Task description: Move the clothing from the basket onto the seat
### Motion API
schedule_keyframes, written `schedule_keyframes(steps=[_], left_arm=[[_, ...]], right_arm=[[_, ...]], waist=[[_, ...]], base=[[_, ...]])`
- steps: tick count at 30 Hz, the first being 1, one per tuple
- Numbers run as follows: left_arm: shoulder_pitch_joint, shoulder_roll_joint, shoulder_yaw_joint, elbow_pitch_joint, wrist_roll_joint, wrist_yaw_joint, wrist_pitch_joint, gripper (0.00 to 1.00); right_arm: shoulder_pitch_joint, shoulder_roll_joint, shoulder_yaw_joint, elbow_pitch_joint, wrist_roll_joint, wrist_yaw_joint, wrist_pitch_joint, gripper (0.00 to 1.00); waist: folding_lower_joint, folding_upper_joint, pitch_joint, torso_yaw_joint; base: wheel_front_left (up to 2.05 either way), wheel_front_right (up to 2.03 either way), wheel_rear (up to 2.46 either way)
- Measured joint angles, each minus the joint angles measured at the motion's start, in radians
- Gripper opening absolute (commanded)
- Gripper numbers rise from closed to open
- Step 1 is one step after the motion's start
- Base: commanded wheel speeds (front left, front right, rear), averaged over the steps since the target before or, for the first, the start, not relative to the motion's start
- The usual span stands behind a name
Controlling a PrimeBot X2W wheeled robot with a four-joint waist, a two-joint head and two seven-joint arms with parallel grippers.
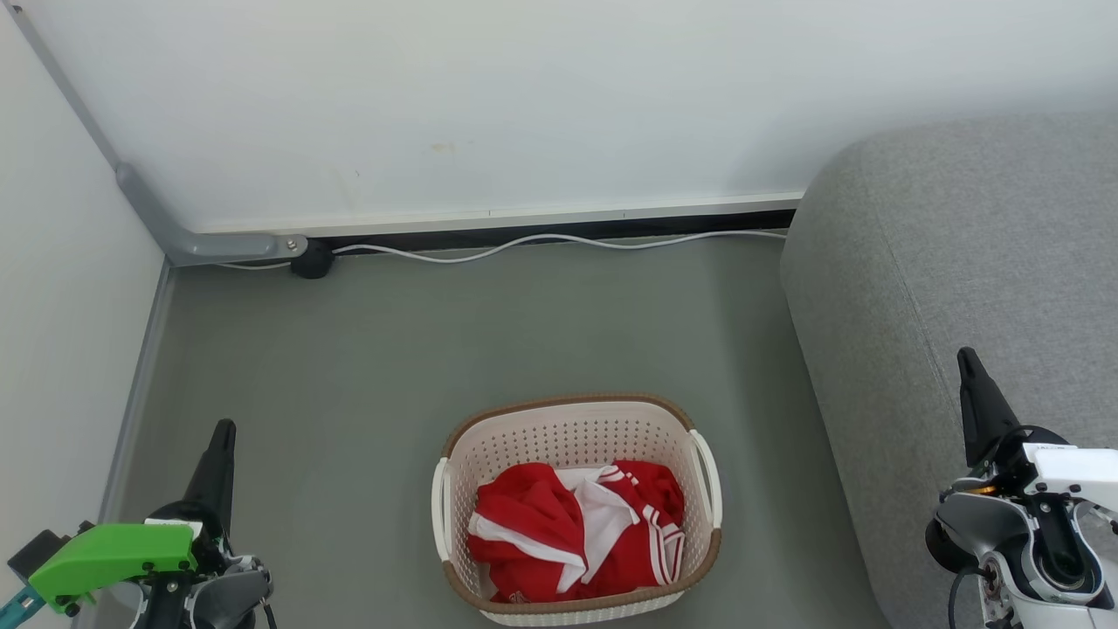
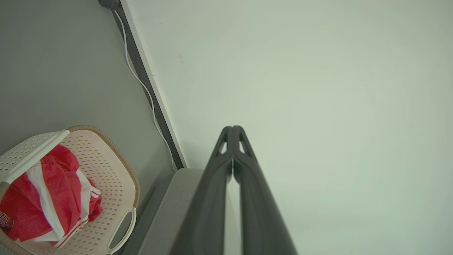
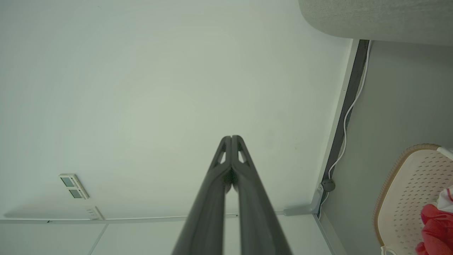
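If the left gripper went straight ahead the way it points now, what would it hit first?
Probably the white wall: the left gripper, shut, aims at it with nothing between, though depth is unclear.

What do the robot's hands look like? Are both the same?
The left gripper and right gripper each have two long, dark, pointed fingers with small triangular holes near the tips. The left wrist carries a bright green plastic cover; the right, a white casing and thin black cable.

The left gripper (image 1: pixel 224 435) and the right gripper (image 1: pixel 967 360) are closed, pointing forward
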Motion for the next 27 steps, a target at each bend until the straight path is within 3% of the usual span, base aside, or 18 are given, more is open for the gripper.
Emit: schedule_keyframes(steps=[27], left_arm=[[0.000, 0.000, 0.000, 0.000, 0.000, 0.000, 0.000, 0.00]], right_arm=[[0.000, 0.000, 0.000, 0.000, 0.000, 0.000, 0.000, 0.00]], waist=[[0.0000, 0.0000, 0.000, 0.000]], base=[[0.00, 0.00, 0.00]])
